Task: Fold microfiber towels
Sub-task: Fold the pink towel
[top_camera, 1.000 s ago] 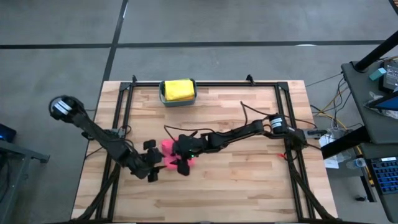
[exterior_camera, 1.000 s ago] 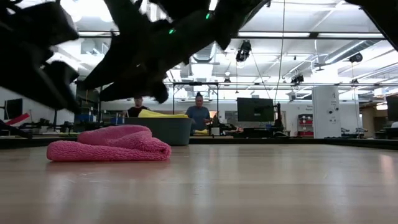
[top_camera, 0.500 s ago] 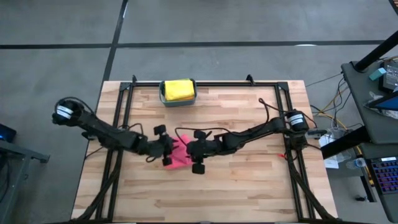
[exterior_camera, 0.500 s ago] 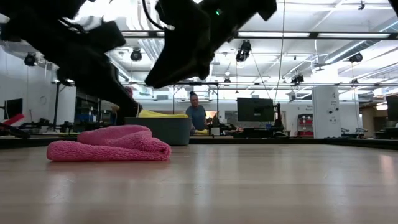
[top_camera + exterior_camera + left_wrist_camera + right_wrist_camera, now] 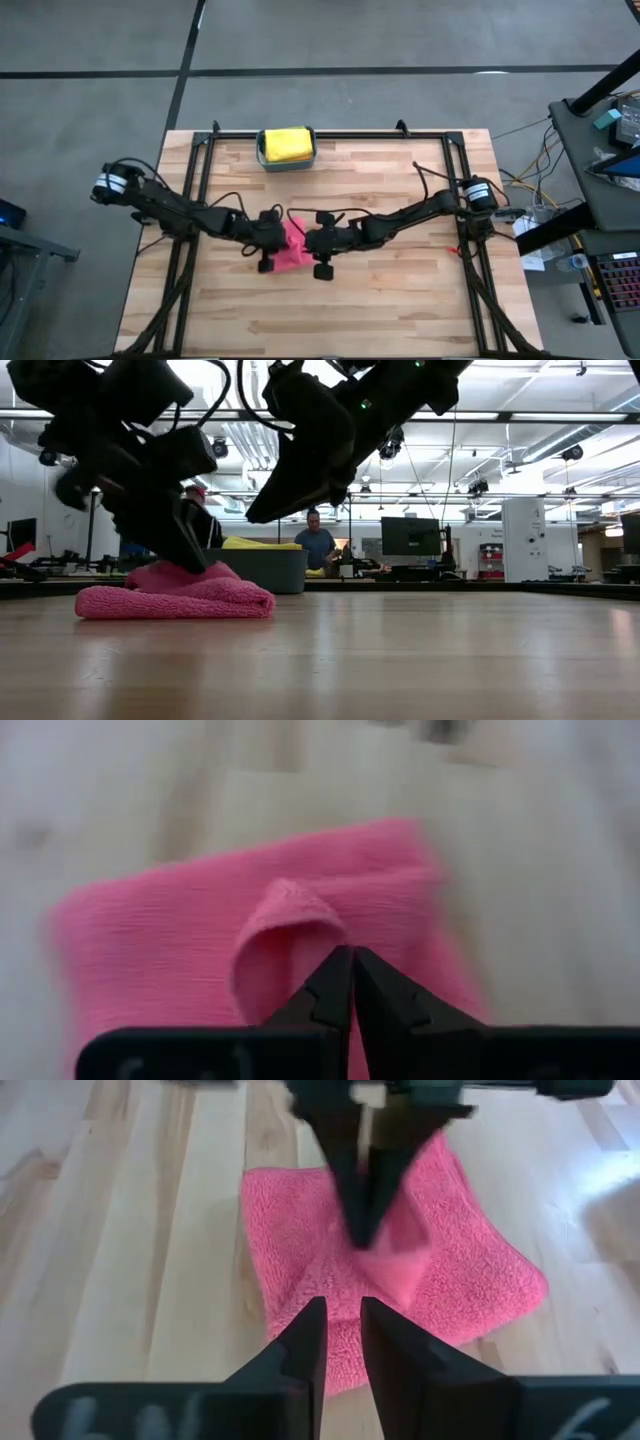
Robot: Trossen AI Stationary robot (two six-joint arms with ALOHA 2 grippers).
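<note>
A: Where's the work right now?

B: On the pink towel [image 5: 289,250], bunched in the middle of the bench [image 5: 400,290]. The left gripper [image 5: 351,963] is down on it, fingers pressed together and pinching up a small ridge of pink cloth. The right gripper [image 5: 341,1312] hangs just over the towel's other edge, its fingers [image 5: 306,1342] a narrow gap apart, and I see no cloth between them.

A: So which step is that?

B: Taking hold, I'd say, ahead of spreading or folding. Next the right fingers need to drop onto an edge and pinch it, and then both arms can lift and draw the towel out flat.

A: What's different from a second ago?

B: Then the left arm sat off to the towel's side with spread fingers; it has come in, dropped and shut. The right fingers have narrowed too. The towel has barely shifted.

A: And the others?

B: A yellow towel [image 5: 286,143] lies in the teal bin [image 5: 261,153] at the far edge.
</note>
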